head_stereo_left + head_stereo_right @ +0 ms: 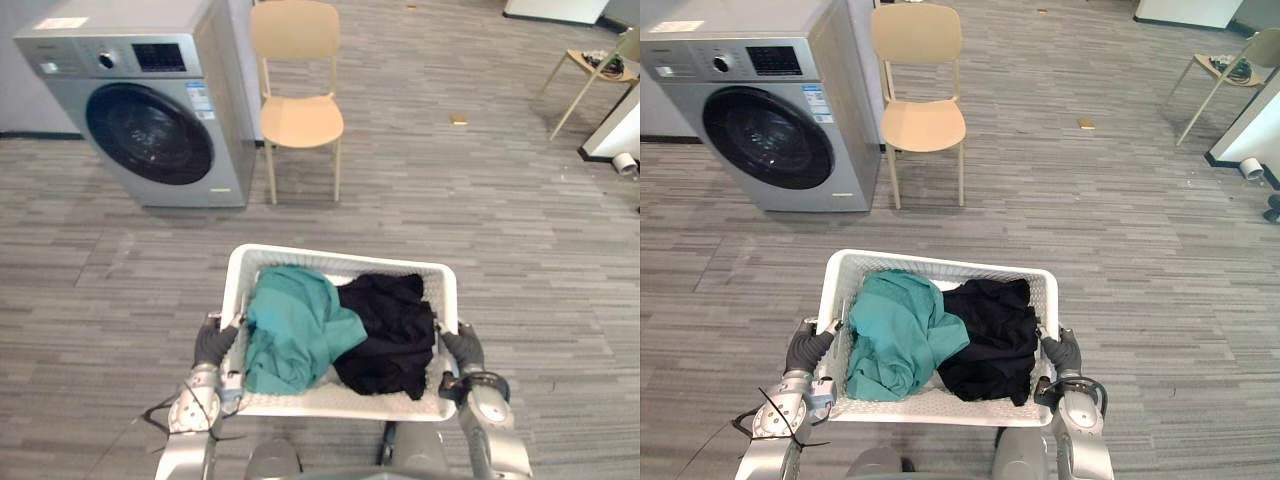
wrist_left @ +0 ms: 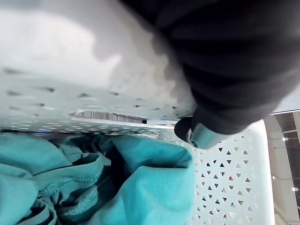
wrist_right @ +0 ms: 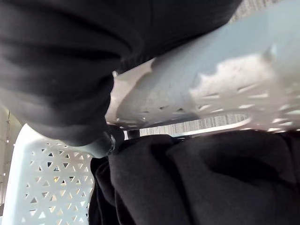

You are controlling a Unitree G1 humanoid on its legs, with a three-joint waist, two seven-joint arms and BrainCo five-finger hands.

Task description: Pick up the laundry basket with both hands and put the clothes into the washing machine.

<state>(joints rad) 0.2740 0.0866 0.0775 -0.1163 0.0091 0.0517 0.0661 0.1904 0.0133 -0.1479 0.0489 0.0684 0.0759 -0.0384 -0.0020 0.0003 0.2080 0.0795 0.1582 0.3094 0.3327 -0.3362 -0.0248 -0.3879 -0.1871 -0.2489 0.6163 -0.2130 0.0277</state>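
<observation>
Landmark: laundry basket [image 1: 340, 262], white perforated plastic, carried in front of the robot above the grey plank floor [image 1: 520, 250].
Left hand: the left hand [image 1: 213, 344] is clamped on the basket's left side rim. In its wrist view a dark-tipped thumb [image 2: 197, 135] hooks over the rim beside the handle slot.
Right hand: the right hand [image 1: 463, 348] has a mirror grip on the basket's right side rim, thumb [image 3: 108, 140] inside by that slot.
Load: teal garment [image 1: 295, 325] in the basket's left half, black garment [image 1: 390, 335] in its right half, touching at the middle (nothing hangs over the edge).
Washing machine: the washing machine [image 1: 150, 100] stands beyond the basket's far rim, off to its left and well apart. Its round door [image 1: 150, 133] is closed.
Chair: the chair [image 1: 298, 118] stands beyond the basket's far rim, roughly straight ahead.
Handling, basket: probably light and fairly stiff, though the thin walls may flex. Smooth plastic could slip, so the two side slots look like the best hold, kept level.
Handling, clothes: soft, limp and light. Best bunched by a top fold, one garment at a time.
Stage: basket is up; opening the door and loading are not yet done.
</observation>
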